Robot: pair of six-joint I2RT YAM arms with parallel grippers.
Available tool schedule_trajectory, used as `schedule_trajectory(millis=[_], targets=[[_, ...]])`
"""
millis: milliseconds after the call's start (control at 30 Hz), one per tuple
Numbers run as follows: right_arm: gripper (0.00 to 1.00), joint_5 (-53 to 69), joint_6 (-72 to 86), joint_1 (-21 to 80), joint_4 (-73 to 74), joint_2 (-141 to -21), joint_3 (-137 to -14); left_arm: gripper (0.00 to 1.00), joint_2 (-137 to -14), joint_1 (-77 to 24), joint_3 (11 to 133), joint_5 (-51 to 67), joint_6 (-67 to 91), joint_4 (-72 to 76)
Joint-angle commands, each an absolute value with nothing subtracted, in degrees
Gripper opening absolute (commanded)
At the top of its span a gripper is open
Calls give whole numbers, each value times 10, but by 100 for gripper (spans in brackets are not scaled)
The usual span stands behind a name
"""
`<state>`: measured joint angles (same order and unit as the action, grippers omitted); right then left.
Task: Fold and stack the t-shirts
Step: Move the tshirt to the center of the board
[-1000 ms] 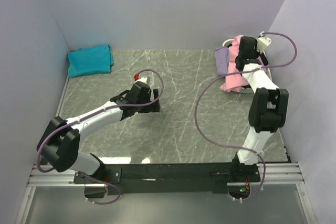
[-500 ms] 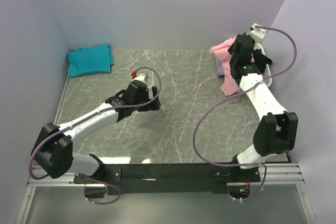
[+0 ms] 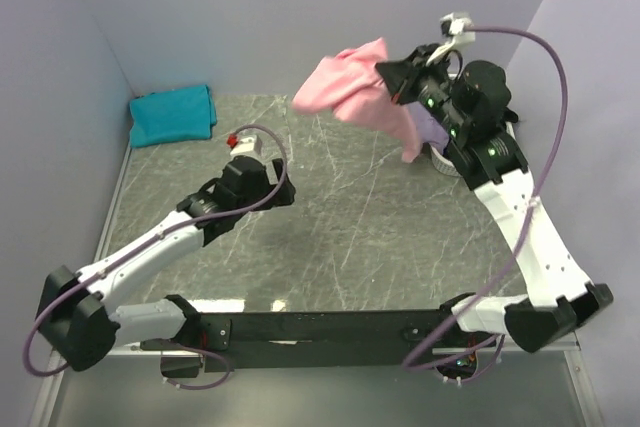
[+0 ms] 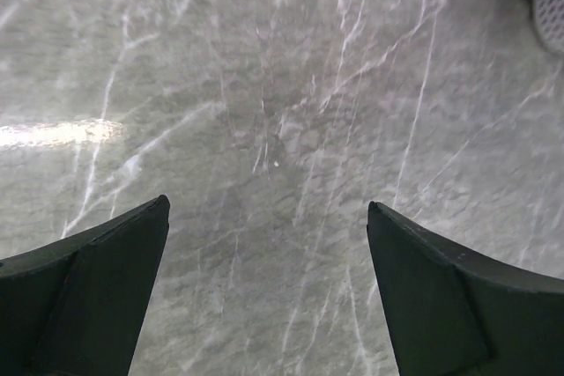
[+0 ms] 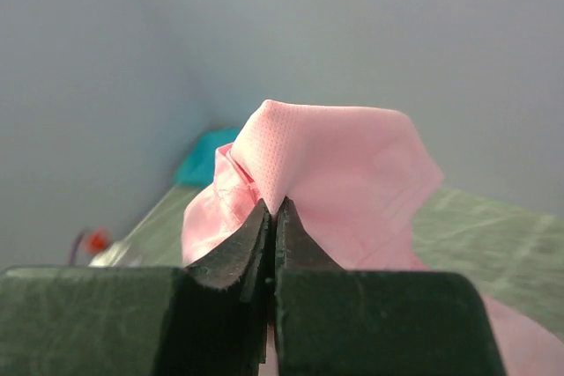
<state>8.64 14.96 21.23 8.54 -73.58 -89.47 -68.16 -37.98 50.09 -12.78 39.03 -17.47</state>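
pink t-shirt (image 3: 345, 87) aloft, hanging bunched (right gripper (image 5: 274, 209) pinching)

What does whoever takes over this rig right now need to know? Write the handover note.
Right gripper: shut on the pink t-shirt, which hangs bunched in the air over the far side of the table.
Left gripper: open, empty, over bare table left of centre.
Teal t-shirt: folded, far left corner.
Lavender t-shirt: far right, mostly hidden behind the pink one.
Done: the teal one looks folded; nothing is stacked on it.
Left: lay the pink one flat, fold it, probably the lavender one too, then stack.
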Motion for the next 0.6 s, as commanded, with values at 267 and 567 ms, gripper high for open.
schedule_trajectory(millis=[267, 567], targets=[[0, 212, 205, 343, 180, -647, -711, 99, -445, -381, 490, -298, 484, -279], [0, 115, 198, 453, 189, -735, -699, 99, -381, -381, 481, -273, 468, -277]])
